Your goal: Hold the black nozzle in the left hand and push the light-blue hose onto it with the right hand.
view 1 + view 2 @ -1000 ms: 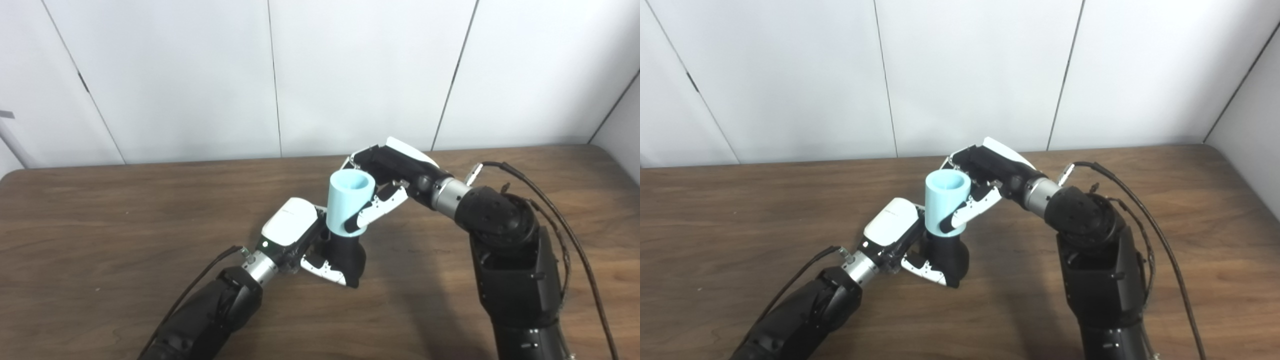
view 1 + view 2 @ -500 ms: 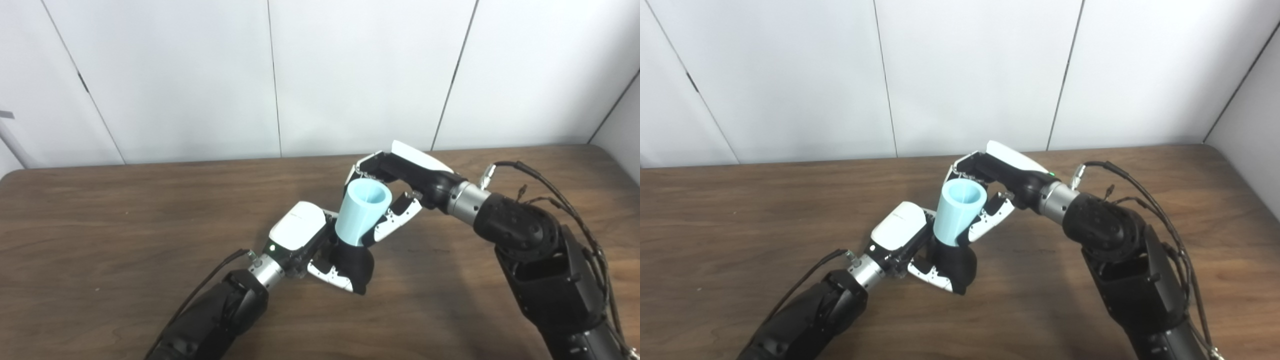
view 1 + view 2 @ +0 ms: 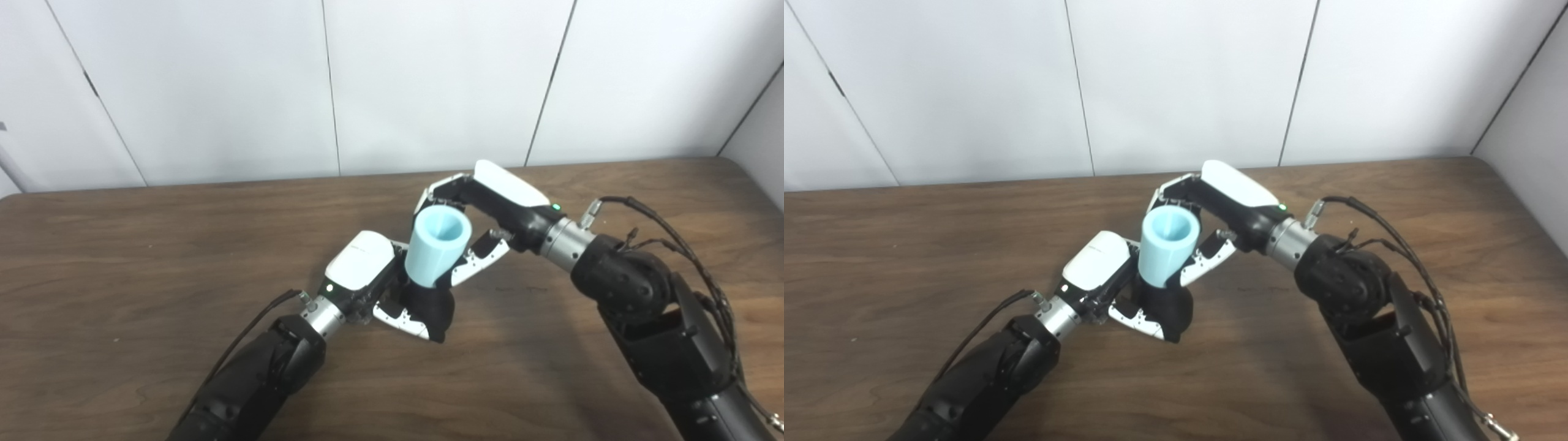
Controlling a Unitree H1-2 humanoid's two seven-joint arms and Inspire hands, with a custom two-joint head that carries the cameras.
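Over the brown worktop, my left hand is clamped around the black nozzle, and my right hand is wrapped around the light-blue hose, whose lower end sits on the nozzle's top. The hose looks light, short and fairly stiff — I judge it smooth enough to slip. I would take hold mid-wall, pushing straight along the nozzle's tilted axis.

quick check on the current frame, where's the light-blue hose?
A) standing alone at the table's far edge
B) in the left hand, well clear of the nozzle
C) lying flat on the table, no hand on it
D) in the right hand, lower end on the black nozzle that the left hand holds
D: the right hand wraps the light-blue hose, whose lower end sits on the black nozzle gripped by the left hand.
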